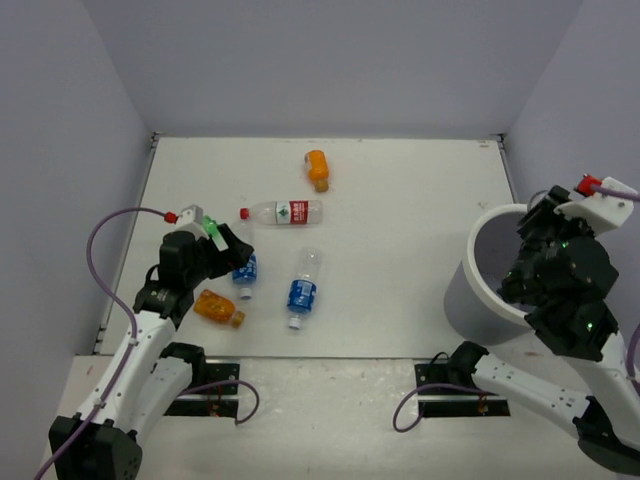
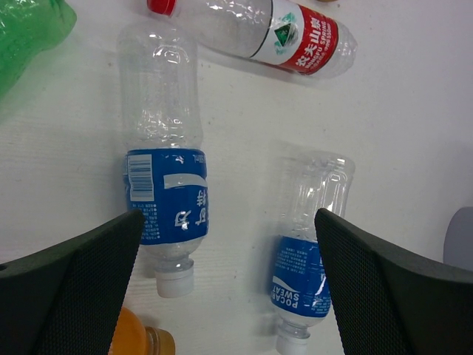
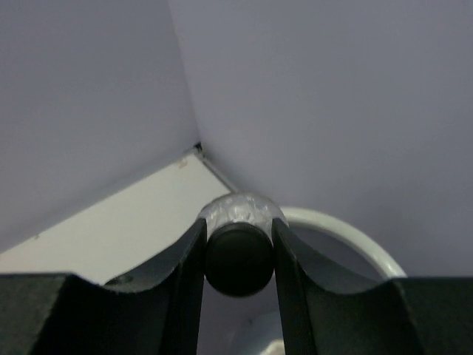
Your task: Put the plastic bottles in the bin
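My left gripper (image 1: 236,252) is open and empty, low over the table's left side. In the left wrist view (image 2: 229,285) its jaws stand wide apart. Between them lie two clear blue-labelled bottles with white caps, one on the left (image 2: 166,200) (image 1: 245,272) and one on the right (image 2: 307,274) (image 1: 302,288). A red-labelled bottle (image 1: 285,212) (image 2: 295,37) lies beyond them. One orange bottle (image 1: 218,307) (image 2: 137,336) lies close by, another (image 1: 318,168) far back. My right gripper (image 3: 238,244) (image 1: 535,235) is shut on a clear dark-capped bottle (image 3: 240,209) above the white bin (image 1: 462,290) (image 3: 355,237).
A green bottle (image 2: 29,26) lies at the left, close beside my left gripper. Pale walls close the table in at the left, back and right. The bin stands at the table's right edge, by the right arm.
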Controlling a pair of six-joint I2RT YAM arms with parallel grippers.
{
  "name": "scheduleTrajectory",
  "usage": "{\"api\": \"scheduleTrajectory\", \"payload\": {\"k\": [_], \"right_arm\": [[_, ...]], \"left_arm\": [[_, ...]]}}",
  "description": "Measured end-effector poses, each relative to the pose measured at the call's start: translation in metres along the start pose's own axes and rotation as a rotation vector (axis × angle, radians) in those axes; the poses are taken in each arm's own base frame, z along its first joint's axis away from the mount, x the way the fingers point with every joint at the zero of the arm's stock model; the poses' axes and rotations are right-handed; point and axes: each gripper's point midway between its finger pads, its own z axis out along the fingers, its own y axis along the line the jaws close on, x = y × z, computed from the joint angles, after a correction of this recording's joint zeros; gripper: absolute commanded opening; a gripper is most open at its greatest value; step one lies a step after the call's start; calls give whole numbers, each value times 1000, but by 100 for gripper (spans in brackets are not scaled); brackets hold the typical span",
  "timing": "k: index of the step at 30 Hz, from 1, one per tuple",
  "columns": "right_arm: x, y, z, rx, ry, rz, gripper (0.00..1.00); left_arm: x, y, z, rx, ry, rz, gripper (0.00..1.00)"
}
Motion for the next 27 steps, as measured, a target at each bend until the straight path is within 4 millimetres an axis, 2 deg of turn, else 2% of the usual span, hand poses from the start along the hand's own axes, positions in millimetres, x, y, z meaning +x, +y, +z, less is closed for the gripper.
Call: {"api": "scheduleTrajectory", "payload": {"k": [4, 6, 9, 13, 16, 20, 21, 27], "right_arm": [[17, -18, -1, 36, -13, -20, 0], [17, -13, 0, 42, -14, -41, 2], [18, 5, 2, 44, -12, -93, 9], [25, 23, 4, 38, -9, -158, 9], [28, 21, 4, 37, -10, -161, 9], [23, 6, 2, 40, -15, -103, 16], [22, 3, 2, 42, -17, -86, 19], [22, -6, 1, 45, -20, -50, 54]], "left_arm": [[1, 0, 1, -1, 4, 0, 100], [1, 0, 1, -1, 4, 0, 100], [1, 0, 1, -1, 3, 0, 100], [-1, -1, 0, 3, -3, 1, 100], [-1, -1, -1, 4, -6, 1, 100], [-1, -1, -1, 4, -7, 1, 100], [-1, -1, 0, 3, -7, 1, 100], [-3, 1, 0, -10, -13, 1, 100]]}}
